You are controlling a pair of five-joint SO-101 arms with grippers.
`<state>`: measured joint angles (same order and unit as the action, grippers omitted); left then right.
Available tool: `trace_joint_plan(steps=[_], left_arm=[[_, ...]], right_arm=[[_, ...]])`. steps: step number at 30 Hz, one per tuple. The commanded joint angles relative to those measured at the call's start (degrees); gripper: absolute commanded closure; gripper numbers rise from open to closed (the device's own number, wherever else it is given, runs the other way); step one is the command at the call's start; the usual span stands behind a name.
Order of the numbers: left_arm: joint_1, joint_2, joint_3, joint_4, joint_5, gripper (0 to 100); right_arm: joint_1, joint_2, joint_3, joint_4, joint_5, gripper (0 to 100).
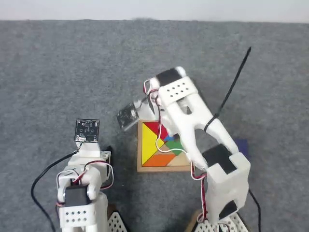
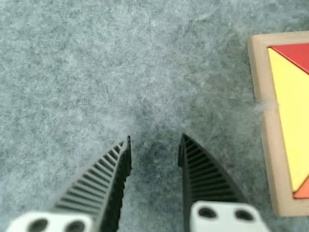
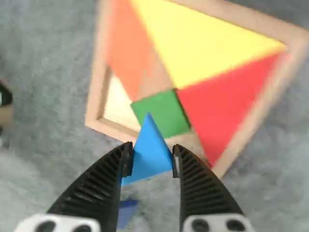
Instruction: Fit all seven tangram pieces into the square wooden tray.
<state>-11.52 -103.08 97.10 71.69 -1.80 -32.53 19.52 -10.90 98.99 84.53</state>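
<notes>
The square wooden tray (image 1: pixel 139 168) lies on the grey carpet between the two arms. In it lie a yellow triangle (image 3: pixel 193 46), a red triangle (image 3: pixel 222 108), an orange piece (image 3: pixel 128 48), a green square (image 3: pixel 161 113) and a cream piece (image 3: pixel 117 103). My right gripper (image 3: pixel 150 155) is shut on a blue triangle (image 3: pixel 149 145), held just above the tray's rim beside the green square. The blue triangle (image 1: pixel 168 138) peeks out under the right arm. My left gripper (image 2: pixel 154 142) is open over bare carpet, with the tray's edge (image 2: pixel 260 96) off to one side.
A dark blue piece (image 1: pixel 242 145) lies on the carpet just beyond the right arm, outside the tray. The right arm (image 1: pixel 193 125) covers much of the tray. The left arm (image 1: pixel 82 193) sits folded at the near left. Open carpet stretches to the far side.
</notes>
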Motion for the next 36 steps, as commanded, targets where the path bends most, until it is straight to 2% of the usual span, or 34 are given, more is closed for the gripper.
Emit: trace_joint_plan(steps=[1,6,13,15,17,19,22,24,27,31,36], left_arm=[[0.4,-0.6,-0.7,0.4,-0.5,85],[0.4,-0.6,-0.7,0.4,-0.5,85],[0.4,-0.6,-0.7,0.4,-0.5,85],[0.4,-0.6,-0.7,0.4,-0.5,85],[0.4,-0.6,-0.7,0.4,-0.5,85],[0.4,-0.6,-0.7,0.4,-0.5,85],[0.4,-0.6,-0.7,0.4,-0.5,85],[0.4,-0.6,-0.7,0.4,-0.5,85],[0.4,-0.6,-0.7,0.4,-0.5,85],[0.4,-0.6,-0.7,0.4,-0.5,85],[0.4,-0.6,-0.7,0.4,-0.5,85]], right_arm=[[-0.6,-1.9,-0.2,-3.7,4.7,90.1],[-0.8,1.7,-0.3,-8.7,4.7,81.9],[-0.5,3.7,-0.5,-9.3,2.3,81.3],[-0.5,2.6,-2.3,-9.3,-3.6,82.2],[0.0,0.9,-5.4,-9.3,-14.2,85.0],[0.7,-1.7,-7.8,-8.7,-24.7,90.2],[1.9,-8.1,-8.0,-8.7,-36.3,99.5],[2.2,-13.1,-5.3,-9.3,-41.8,98.0],[1.5,-20.4,4.2,-12.9,-46.0,99.1],[0.0,-28.0,22.3,-22.9,-48.2,99.1],[-3.7,-30.0,38.2,-33.1,-49.9,99.1]])
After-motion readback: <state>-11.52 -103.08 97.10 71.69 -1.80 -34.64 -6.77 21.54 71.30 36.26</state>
